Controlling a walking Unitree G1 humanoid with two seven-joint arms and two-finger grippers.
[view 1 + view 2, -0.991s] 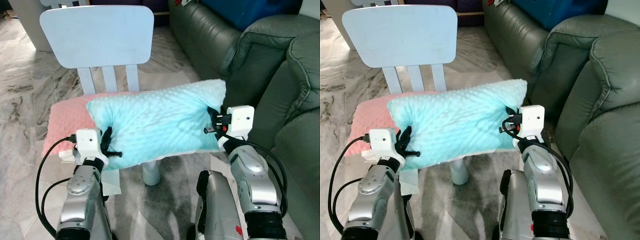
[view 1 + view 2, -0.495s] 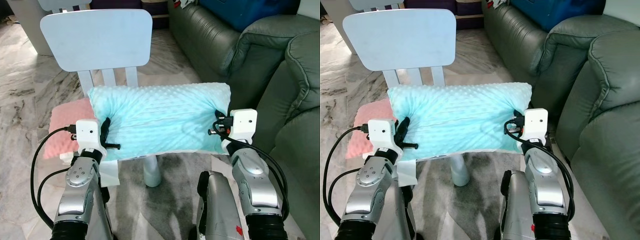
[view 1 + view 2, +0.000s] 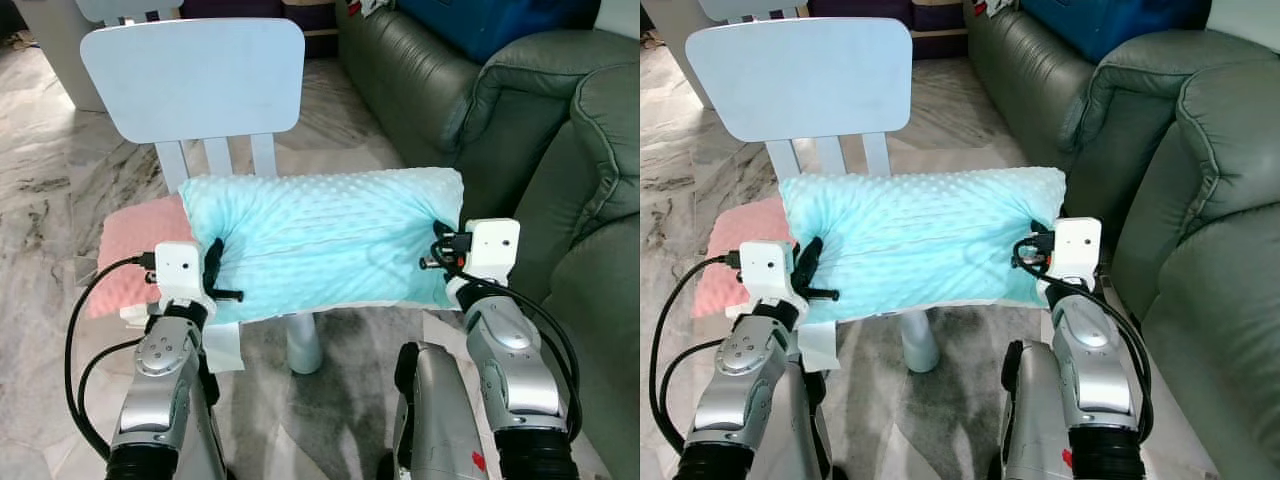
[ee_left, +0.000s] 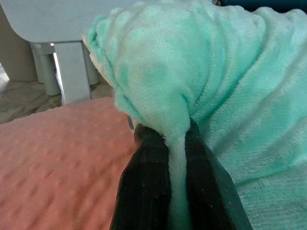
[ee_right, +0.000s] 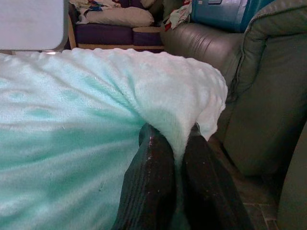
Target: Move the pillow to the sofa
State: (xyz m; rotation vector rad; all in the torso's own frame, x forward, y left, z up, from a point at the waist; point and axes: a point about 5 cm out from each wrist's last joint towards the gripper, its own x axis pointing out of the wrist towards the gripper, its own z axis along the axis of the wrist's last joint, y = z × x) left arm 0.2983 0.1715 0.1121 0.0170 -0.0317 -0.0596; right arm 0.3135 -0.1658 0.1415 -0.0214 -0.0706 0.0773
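— Two pincers, one load? Who has the mint-green pillow (image 3: 325, 240)?

— Both. The left pincer (image 3: 213, 272) is pinched on a fold at the pillow's left end, the right pincer (image 3: 437, 252) on a fold at its right end. In each wrist view the black fingers (image 4: 148, 191) squeeze plush between them.

— Where is the pillow now?

— Held level in front of the robot, above the seat of the white chair (image 3: 195, 75), its left end over a pink pillow (image 3: 135, 255) that lies there. Its long axis runs left to right, straight between the pincers.

— And the sofa?

— The grey-green leather sofa (image 3: 560, 130) stands to the right, its arm just beside the pillow's right end. So the right arm is nearer; I judge the load must swing right, right end leading.

— Any snag?

— The sofa arm looks higher than the pillow, so probably lift first.
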